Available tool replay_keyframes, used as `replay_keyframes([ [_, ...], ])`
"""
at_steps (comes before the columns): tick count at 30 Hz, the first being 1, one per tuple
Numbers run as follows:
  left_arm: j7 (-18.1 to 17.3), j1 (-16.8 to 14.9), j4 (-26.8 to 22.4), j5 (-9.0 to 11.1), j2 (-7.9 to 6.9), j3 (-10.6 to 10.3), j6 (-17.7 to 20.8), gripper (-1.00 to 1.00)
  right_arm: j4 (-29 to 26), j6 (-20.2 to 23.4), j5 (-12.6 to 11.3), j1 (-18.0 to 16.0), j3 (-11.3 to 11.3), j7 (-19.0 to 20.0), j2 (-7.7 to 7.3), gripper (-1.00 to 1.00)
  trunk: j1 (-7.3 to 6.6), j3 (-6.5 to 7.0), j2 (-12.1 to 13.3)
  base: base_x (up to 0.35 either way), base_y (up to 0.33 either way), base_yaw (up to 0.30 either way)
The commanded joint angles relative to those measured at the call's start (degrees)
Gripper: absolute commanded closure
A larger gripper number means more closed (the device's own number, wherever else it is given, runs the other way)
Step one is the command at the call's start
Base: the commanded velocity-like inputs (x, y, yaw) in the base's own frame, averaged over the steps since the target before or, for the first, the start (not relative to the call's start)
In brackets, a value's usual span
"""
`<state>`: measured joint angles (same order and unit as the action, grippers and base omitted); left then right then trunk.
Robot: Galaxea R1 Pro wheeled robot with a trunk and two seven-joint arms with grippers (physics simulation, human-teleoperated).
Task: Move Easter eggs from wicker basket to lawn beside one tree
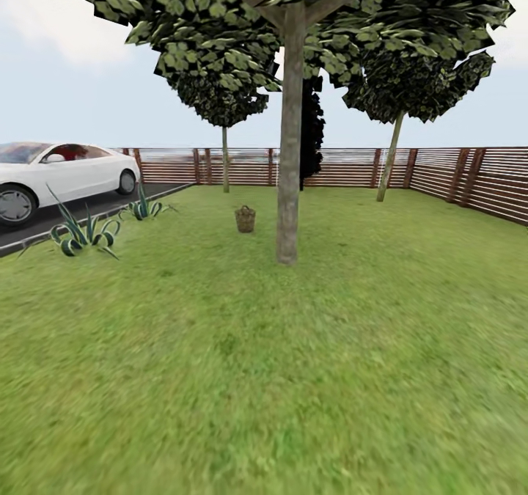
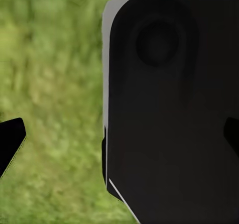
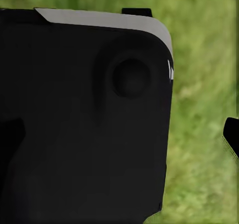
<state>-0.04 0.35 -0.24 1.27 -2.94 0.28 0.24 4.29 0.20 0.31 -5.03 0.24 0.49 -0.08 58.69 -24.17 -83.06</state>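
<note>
Far ahead on the lawn (image 1: 264, 378) stands the small brown wicker basket (image 1: 245, 219), just left of the tree (image 1: 288, 187) with the thick pale trunk. The Easter eggs are hidden at this distance; nothing yellow shows at the basket's rim. In the left wrist view my left gripper (image 2: 119, 139) is open, its dark fingertips (image 2: 11, 137) wide apart at the picture's sides, with nothing between them but grass and a black rounded panel (image 2: 169, 99). My right gripper (image 3: 119, 137) is open the same way over grass, one fingertip (image 3: 231, 134) showing at the edge.
A white car (image 1: 51, 180) is parked on a dark paved strip (image 1: 73, 220) at the left, edged by spiky plants (image 1: 84, 235). A wooden slat fence (image 1: 455, 180) closes the far side and right. Two thin-trunked trees (image 1: 391, 158) and a dark conifer (image 1: 312, 136) stand by the fence.
</note>
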Motion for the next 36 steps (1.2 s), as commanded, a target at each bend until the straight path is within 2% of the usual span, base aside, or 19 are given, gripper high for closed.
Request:
replay_keyframes([
  [1, 0.0, 0.0, 0.0, 0.1, 0.01, 0.0, 0.0, -1.0, 0.1, 0.0, 0.0, -0.1, 0.0, 0.1, -0.01, -1.0, 0.04, -0.04, 0.0, 0.341, 0.0, -0.009],
  [11, -0.1, 0.0, 0.0, 0.1, -0.05, 0.0, 0.0, -1.0, 0.1, 0.0, 0.0, -0.1, 0.0, 0.1, -0.01, -1.0, 0.04, -0.04, 0.0, 0.338, 0.102, -0.001],
  [36, -0.1, 0.0, 0.0, 0.1, -0.06, 0.0, 0.0, -1.0, 0.1, 0.0, 0.0, -0.1, 0.0, 0.0, -0.01, -1.0, 0.04, -0.04, 0.0, 0.316, 0.182, 0.0],
])
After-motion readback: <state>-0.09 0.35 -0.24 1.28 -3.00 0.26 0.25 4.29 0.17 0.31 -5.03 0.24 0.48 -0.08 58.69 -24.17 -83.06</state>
